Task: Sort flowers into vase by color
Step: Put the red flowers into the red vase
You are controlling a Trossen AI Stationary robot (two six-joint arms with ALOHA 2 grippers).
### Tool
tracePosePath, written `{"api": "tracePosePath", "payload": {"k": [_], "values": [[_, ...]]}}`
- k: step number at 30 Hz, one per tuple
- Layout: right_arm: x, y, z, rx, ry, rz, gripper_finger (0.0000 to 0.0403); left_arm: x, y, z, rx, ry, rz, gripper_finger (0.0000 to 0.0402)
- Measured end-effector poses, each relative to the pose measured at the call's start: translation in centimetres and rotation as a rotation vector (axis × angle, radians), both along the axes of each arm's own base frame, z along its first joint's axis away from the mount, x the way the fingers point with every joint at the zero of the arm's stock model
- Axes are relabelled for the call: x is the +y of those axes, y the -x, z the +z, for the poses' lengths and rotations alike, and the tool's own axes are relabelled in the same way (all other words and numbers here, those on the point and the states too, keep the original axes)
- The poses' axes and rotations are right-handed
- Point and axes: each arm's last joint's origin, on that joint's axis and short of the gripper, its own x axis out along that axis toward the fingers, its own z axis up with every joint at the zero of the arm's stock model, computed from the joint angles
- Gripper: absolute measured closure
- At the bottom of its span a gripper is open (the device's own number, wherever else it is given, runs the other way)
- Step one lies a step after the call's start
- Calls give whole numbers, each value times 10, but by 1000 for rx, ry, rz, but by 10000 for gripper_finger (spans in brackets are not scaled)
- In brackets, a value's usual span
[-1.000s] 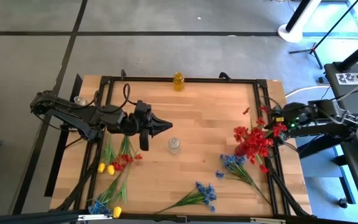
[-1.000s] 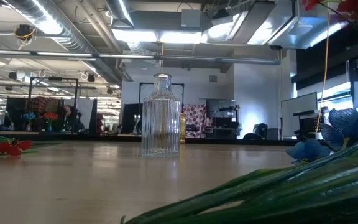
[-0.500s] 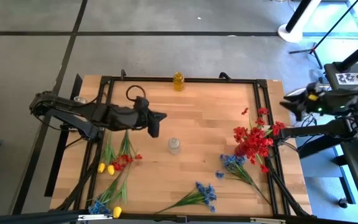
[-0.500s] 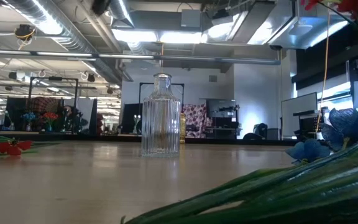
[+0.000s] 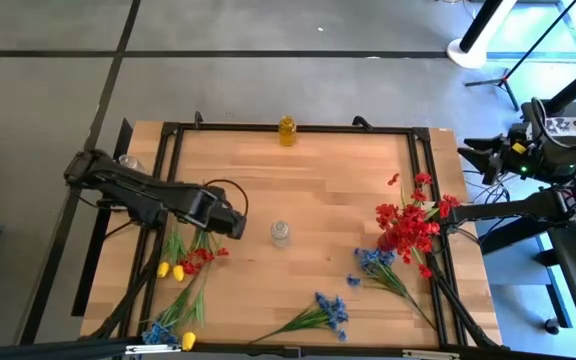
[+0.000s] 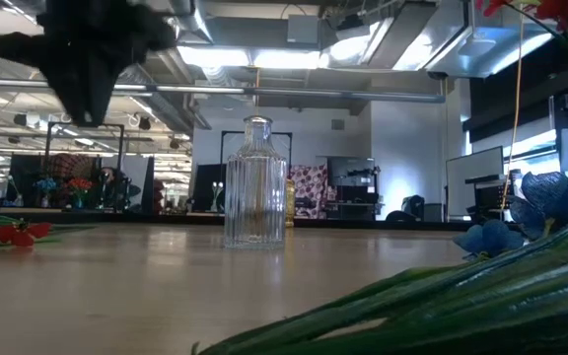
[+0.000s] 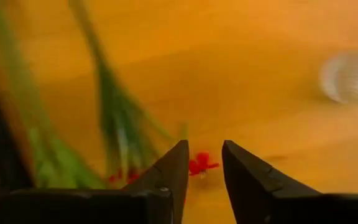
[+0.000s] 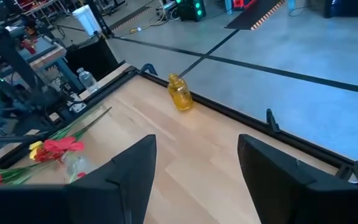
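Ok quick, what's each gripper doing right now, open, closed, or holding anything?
Left gripper: open a little, empty, above the red flowers.
Right gripper: open, empty, off the table's right edge.

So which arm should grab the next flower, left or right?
Left, probably. The left tool hangs over the table right above the red sprig by the yellow buds, fingers slightly apart. The right tool is open but sits off the table's right edge, away from the red bunch.

Bare wood around clear vase [image 5: 281, 233], red flowers [image 5: 408, 226] crowding right edge
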Motion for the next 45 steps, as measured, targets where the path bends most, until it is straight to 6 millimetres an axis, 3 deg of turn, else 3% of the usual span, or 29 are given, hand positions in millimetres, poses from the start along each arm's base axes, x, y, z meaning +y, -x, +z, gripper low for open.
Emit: {"api": "tracePosePath", "payload": {"k": [5, 12, 16, 23, 32, 38, 41, 45], "values": [[0, 0, 0, 0, -1, 1, 178, 30, 2, -14, 83, 25, 100, 290], [2, -1, 0, -19, -73, 73, 178, 70, 25, -76, 170, 167, 224, 289], [3, -2, -1, -29, -106, 93, 178, 81, 41, -101, 202, 180, 296, 289], [3, -2, -1, -23, -99, 101, 178, 86, 51, -119, 171, 198, 328, 289], [3, -1, -1, -5, -66, 107, 178, 86, 54, -123, 165, 165, 376, 295], [4, -2, -1, 32, 2, 150, 178, 87, 49, -122, 127, 147, 382, 368], [4, -2, -1, 41, 18, 164, 178, 91, 43, -111, 106, 71, 398, 390], [4, -2, 0, 35, 17, 182, 178, 98, 27, -66, -42, -66, 403, 387]]}}
